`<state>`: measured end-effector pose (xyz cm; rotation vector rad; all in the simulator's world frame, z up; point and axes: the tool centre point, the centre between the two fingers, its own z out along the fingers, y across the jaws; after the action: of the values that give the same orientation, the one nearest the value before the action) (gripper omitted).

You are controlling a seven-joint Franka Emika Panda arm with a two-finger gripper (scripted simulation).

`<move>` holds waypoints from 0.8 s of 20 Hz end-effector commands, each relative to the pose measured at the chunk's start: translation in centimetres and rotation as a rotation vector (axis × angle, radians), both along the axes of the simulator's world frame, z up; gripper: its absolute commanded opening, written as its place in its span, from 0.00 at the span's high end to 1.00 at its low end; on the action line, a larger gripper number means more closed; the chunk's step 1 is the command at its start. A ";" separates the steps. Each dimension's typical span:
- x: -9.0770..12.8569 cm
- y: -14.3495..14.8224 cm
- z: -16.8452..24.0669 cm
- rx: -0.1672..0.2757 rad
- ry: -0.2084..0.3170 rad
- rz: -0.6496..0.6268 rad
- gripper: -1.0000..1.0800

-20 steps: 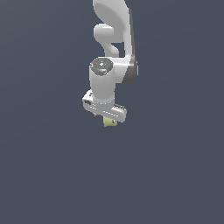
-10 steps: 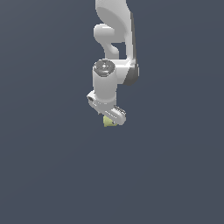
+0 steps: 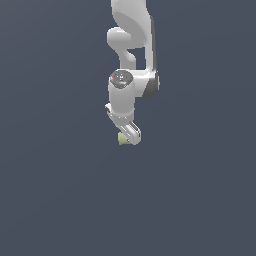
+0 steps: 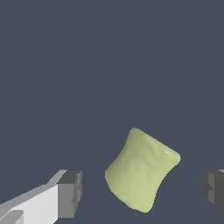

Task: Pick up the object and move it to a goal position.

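Between the two dark pads in the wrist view sits the object [image 4: 141,169], a small pale yellow-green stubby cylinder with a slightly waisted middle. Going from one side to the other: one pad [image 4: 70,194] on its pale finger, a clear gap, the object, another clear gap, then the second pad [image 4: 213,189] at the frame edge. The gripper [image 4: 142,191] is therefore spread wide, with neither pad touching the object. The object stands tilted relative to the line between the pads, not square to it.

Seen from the exterior view, the gripper [image 3: 127,136] hangs low under the white arm [image 3: 131,60], and the object [image 3: 122,139] shows as a small green patch at the fingertips, partly hidden. Whether it rests on the dark bench [image 3: 60,200] cannot be told for certain; no shadow or edge is visible.

Handling judgement:
- Weight: probably light, given its small bulk beside the fingers.
- Stiffness: appears rigid; no sag or dent shows.
- Surface: smooth and matte; the curved flank may slip or roll under uneven pressure.
- Grasp point: the narrower waist, pads on opposite flanks, closing squarely across the axis.
- Risk: the tilt may let it twist during closing
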<state>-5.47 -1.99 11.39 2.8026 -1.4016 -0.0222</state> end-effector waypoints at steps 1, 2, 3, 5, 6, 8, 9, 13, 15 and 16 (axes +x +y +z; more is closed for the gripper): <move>-0.4 0.1 -0.3 0.000 -0.002 -0.070 0.04; -0.5 0.2 -0.5 0.000 -0.003 -0.097 0.04; -0.7 0.2 -0.6 -0.001 -0.004 -0.125 0.04; -1.0 0.3 -0.8 -0.001 -0.005 -0.180 0.04; -1.1 0.4 -0.9 -0.001 -0.006 -0.207 0.04; -1.4 0.5 -1.2 -0.001 -0.008 -0.262 0.04; -1.6 0.5 -1.3 -0.002 -0.008 -0.289 0.04; -2.1 0.6 -1.7 -0.002 -0.011 -0.385 0.04; -2.3 0.7 -1.9 -0.003 -0.012 -0.424 0.04; -2.4 0.7 -1.9 -0.003 -0.013 -0.442 0.04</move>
<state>-7.74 -1.33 9.56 2.4626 -1.9475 -0.0063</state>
